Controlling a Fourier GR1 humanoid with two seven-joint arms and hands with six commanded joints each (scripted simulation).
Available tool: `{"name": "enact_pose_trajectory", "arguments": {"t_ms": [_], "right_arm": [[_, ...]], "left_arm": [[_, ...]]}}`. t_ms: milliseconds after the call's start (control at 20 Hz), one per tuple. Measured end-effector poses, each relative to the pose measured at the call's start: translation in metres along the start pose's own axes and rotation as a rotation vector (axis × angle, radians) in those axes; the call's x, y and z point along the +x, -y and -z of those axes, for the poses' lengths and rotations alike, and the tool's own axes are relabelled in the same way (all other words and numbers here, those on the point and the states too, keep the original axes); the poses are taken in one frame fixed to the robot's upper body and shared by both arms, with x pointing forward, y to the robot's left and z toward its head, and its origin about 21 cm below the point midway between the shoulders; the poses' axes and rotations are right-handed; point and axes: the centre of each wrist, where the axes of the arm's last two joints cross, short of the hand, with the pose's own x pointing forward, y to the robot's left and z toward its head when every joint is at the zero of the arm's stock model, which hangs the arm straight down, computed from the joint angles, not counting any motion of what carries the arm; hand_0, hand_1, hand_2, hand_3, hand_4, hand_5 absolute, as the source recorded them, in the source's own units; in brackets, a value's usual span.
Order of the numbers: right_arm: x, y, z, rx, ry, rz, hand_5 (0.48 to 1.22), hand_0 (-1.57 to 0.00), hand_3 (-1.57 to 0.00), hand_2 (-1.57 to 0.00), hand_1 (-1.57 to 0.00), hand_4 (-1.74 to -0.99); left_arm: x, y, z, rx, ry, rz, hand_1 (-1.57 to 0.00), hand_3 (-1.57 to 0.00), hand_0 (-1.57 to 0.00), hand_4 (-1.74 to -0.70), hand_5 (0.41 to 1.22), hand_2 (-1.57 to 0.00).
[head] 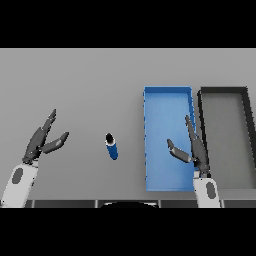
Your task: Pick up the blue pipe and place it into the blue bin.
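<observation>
A short blue pipe (112, 146) with a dark open end stands upright on the grey table, left of the blue bin (155, 102). The bin is a long rectangular tray standing right of centre. My right hand (196, 150) hovers over the bin's right side, fingers straight and thumb spread toward the left, holding nothing. My left hand (41, 141) is at the far left of the table, open with fingers pointing up and away, well apart from the pipe.
A dark grey bin (247, 125) of the same shape stands directly right of the blue bin, their long walls nearly touching. Bare grey table (75, 85) stretches between the left hand and the pipe and across the far side.
</observation>
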Motion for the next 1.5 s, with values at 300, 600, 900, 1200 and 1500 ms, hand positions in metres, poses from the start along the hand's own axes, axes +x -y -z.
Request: {"name": "enact_pose_trajectory", "arguments": {"t_ms": [300, 600, 900, 1200, 1500], "right_arm": [[0.001, 0.001, 0.002, 0.009, -0.011, -0.012, 0.616, 0.00, 0.00, 0.00, 0.00, -1.174], [0.002, 0.004, 0.000, 0.011, -0.016, -0.004, 0.617, 0.00, 0.00, 0.00, 0.00, -1.195], [0.003, 0.000, 0.001, 0.009, -0.022, 0.015, 0.624, 0.00, 0.00, 0.00, 0.00, -1.214], [0.001, -0.002, -0.003, 0.004, -0.032, 0.007, 0.634, 0.00, 0.00, 0.00, 0.00, -1.211], [-0.001, 0.004, -0.002, 0.003, -0.025, -0.008, 0.646, 0.00, 0.00, 0.00, 0.00, -1.207]], "left_arm": [[0.011, 0.014, -0.016, -0.243, 0.015, 0.006, 0.00, 0.00, 0.00, -1.07, 0.522, 0.00], [0.016, 0.063, -0.017, -0.424, -0.032, 0.016, 0.00, 0.00, 0.00, -1.14, 0.455, 0.00], [0.013, 0.105, -0.002, -0.478, 0.007, -0.011, 0.00, 0.00, 0.00, -1.15, 0.459, 0.00], [0.013, 0.143, 0.022, -0.468, 0.039, -0.064, 0.00, 0.00, 0.00, -1.12, 0.456, 0.00], [0.007, 0.162, 0.039, -0.473, 0.006, -0.021, 0.00, 0.00, 0.00, -1.08, 0.428, 0.00]]}}
